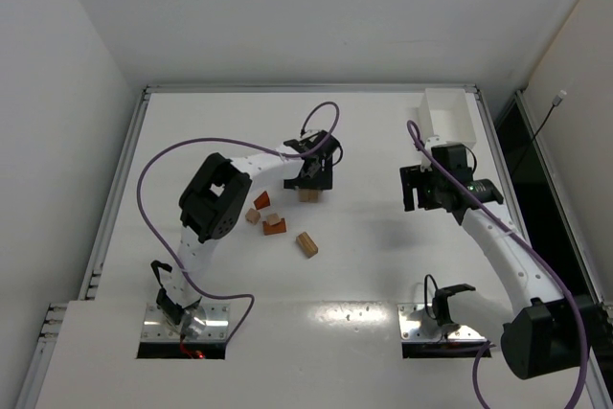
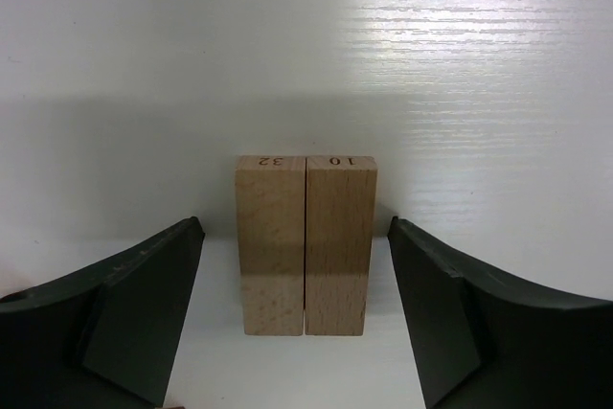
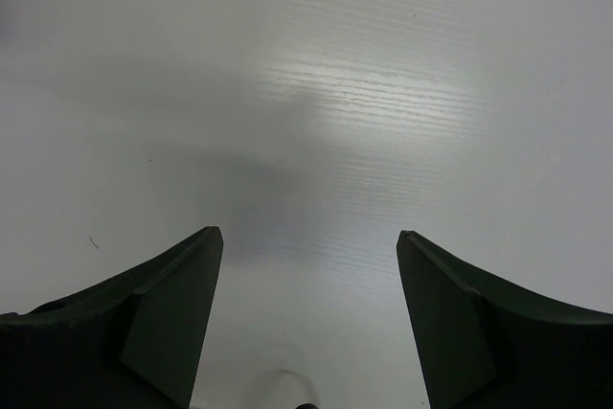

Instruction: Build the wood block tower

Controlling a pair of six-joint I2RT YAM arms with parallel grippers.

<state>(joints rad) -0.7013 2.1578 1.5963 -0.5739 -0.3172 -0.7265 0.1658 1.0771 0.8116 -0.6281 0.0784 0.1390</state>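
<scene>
Left gripper [image 2: 295, 229] stands open astride the paired pale blocks [image 2: 306, 246], right gripper [image 3: 306, 237] open and empty; base seems laid, next move calls for fetching loose blocks [image 1: 275, 226] at seven o'clock.

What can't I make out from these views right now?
- Top view: the left gripper covers most of the two pale blocks; only an edge shows.
- Top view: the loose blocks are too small to tell their exact shapes.
- Left wrist view: those loose blocks lie outside the frame.
- Right wrist view: a pale blur at the bottom edge is cut off and unidentifiable.
</scene>
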